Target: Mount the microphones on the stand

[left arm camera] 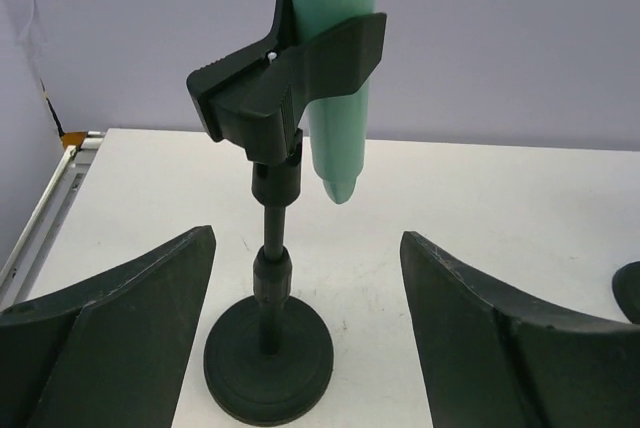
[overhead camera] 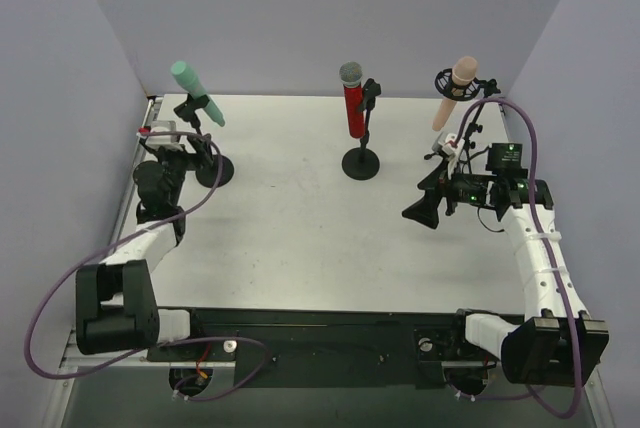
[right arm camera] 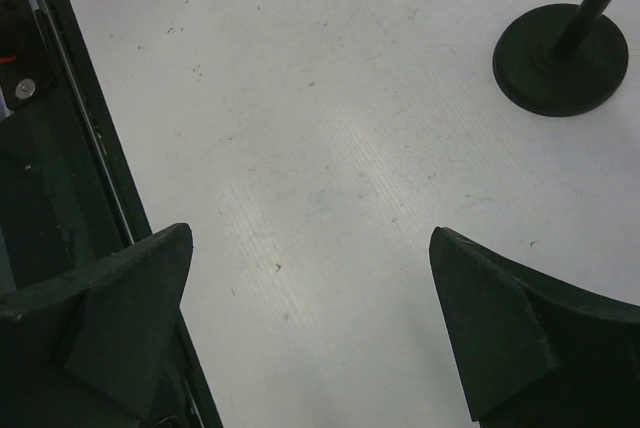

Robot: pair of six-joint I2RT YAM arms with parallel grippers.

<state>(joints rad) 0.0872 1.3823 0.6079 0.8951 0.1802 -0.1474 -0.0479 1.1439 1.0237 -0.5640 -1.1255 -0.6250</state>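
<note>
Top: green mic (overhead camera: 195, 91), red mic (overhead camera: 352, 98) and pink mic (overhead camera: 455, 88) are all sitting clipped in stands (overhead camera: 361, 163), task likely finishing | Left wrist: left end effector (left arm camera: 305, 248) is standing spread, empty, facing clip (left arm camera: 285, 73) gripping green mic | Right wrist: right end effector (right arm camera: 310, 238) is hovering spread over counter (right arm camera: 330, 98) | Writing: none showing

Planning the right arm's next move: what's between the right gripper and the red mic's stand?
Nothing. Only bare table lies between the open right gripper and the stand base under the red microphone. The top view shows this plainly.
</note>
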